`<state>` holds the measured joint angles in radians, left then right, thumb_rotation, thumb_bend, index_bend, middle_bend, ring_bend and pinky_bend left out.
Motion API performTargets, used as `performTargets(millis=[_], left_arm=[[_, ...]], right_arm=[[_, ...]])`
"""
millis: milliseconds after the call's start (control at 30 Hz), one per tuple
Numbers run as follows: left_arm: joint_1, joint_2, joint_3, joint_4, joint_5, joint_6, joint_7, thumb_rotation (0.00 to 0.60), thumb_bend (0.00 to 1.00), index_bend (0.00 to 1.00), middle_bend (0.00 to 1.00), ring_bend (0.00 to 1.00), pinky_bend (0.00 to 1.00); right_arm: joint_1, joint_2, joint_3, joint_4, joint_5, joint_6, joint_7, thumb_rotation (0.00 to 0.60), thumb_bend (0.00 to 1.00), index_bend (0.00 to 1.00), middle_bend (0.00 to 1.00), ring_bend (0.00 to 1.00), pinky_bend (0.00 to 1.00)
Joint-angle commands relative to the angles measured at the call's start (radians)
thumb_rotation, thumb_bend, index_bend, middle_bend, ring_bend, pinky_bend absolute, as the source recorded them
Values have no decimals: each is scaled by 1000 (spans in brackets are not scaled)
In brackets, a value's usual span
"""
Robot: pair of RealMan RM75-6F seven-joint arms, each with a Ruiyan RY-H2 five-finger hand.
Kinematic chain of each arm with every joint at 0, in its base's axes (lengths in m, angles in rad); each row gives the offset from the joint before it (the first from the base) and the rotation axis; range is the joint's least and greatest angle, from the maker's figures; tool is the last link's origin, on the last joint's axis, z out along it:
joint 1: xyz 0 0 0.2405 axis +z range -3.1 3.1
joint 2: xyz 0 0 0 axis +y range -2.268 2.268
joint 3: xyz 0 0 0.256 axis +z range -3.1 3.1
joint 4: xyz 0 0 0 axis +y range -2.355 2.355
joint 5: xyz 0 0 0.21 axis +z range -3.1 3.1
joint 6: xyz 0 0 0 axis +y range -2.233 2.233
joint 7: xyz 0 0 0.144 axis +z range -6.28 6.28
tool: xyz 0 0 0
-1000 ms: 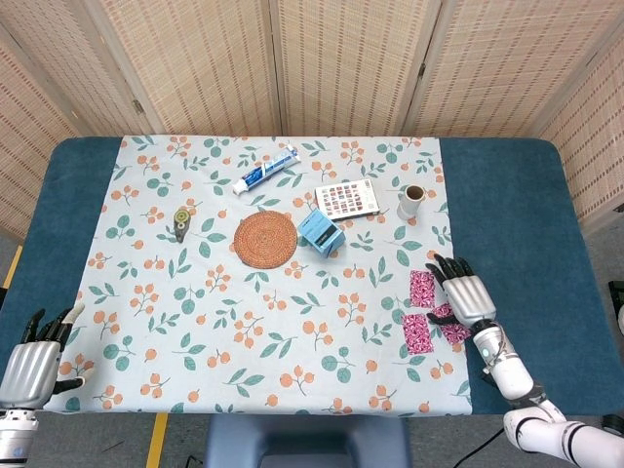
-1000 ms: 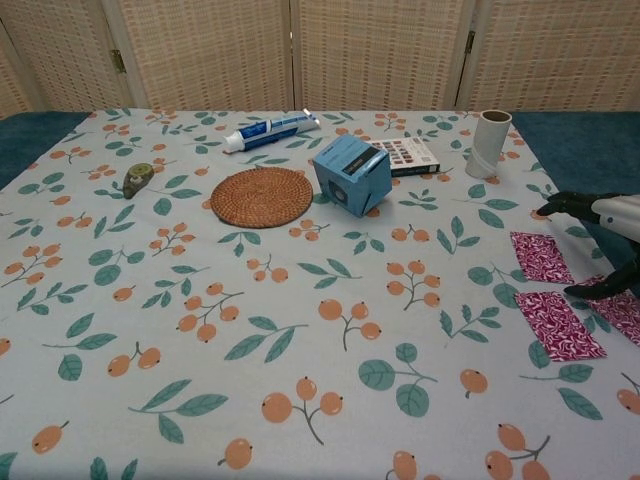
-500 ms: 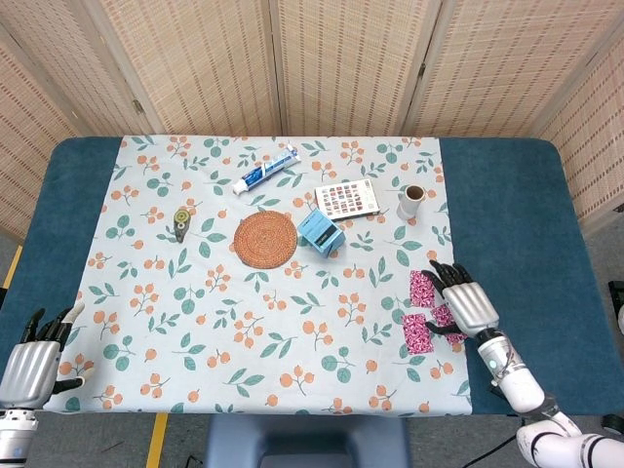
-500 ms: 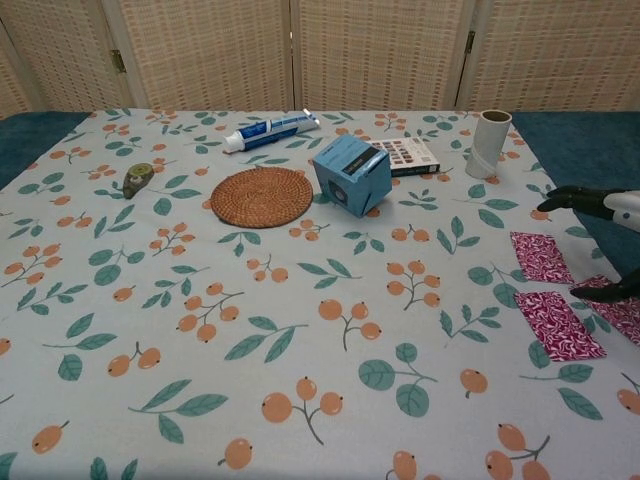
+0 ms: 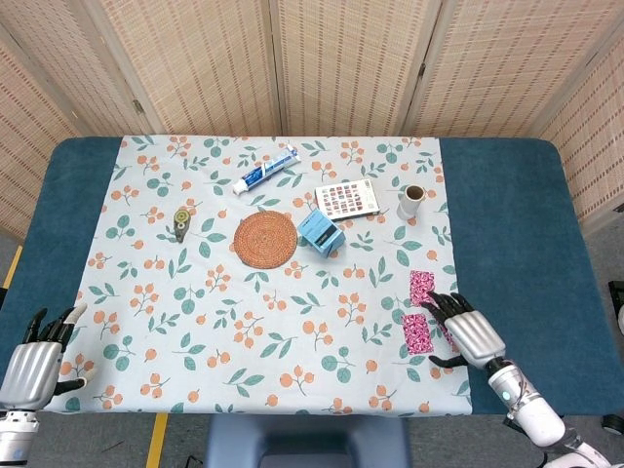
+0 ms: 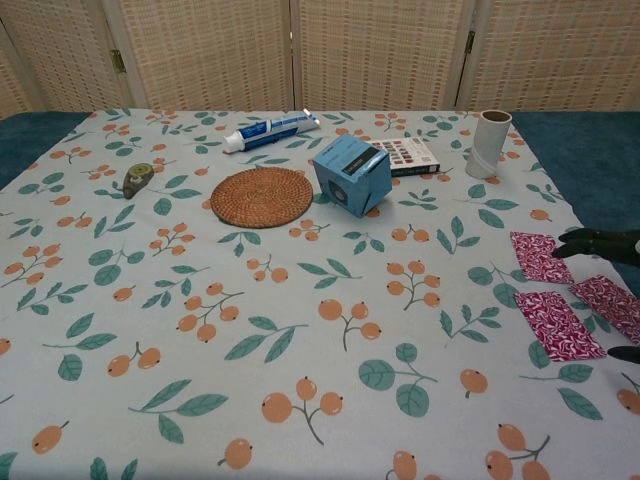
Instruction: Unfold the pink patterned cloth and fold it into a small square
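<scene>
Pink patterned cloth (image 5: pixel 421 310) lies flat in separate-looking panels near the right edge of the floral tablecloth (image 5: pixel 195 292), toward the near right corner of the tabletop (image 5: pixel 517 214); the chest view shows three magenta panels (image 6: pixel 556 324) with narrow strips of tablecloth between them. Right hand (image 5: pixel 470 331) sits palm down just right of the cloth, its dark fingertips (image 5: pixel 441 304) spread and reaching over the right-hand panel, holding nothing; whether they touch the fabric cannot be told. In the chest view only these fingertips (image 6: pixel 590 240) enter at the right border, beside the far panel. Left hand (image 5: pixel 31 359) hovers at the near left corner, over the blue table surface at the tablecloth's left edge, fingers apart and empty, well apart from the cloth. Across the far half of the tablecloth stand the remaining objects: a toothpaste tube (image 5: pixel 264 171) near the far edge, a small green tape dispenser (image 5: pixel 180 221) toward the left, a round woven coaster (image 5: pixel 265 239) at centre, a light blue box (image 5: pixel 320 232) just beside the coaster on its right, a flat palette-like box (image 5: pixel 347 197) beyond it, and a white cardboard tube (image 5: pixel 410 201) standing upright toward the far right. Woven screen panels (image 5: pixel 341 58) close the scene behind the table.
</scene>
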<state>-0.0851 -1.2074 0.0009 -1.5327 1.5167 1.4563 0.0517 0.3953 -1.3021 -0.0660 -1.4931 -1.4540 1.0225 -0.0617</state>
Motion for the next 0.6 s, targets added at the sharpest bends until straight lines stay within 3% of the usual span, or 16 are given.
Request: performTargets(millis=[33, 600], left_arm=[[1, 0, 2, 0, 3, 2, 0, 600, 190, 104, 177, 266, 0], [12, -2, 6, 18, -8, 2, -18, 600, 189, 104, 179, 266, 0]], right_arm=[[10, -6, 5, -2, 16, -25, -18, 437, 262, 80, 0, 0, 0], [57, -39, 29, -1, 87, -120, -89, 435, 262, 143, 0, 0, 0]])
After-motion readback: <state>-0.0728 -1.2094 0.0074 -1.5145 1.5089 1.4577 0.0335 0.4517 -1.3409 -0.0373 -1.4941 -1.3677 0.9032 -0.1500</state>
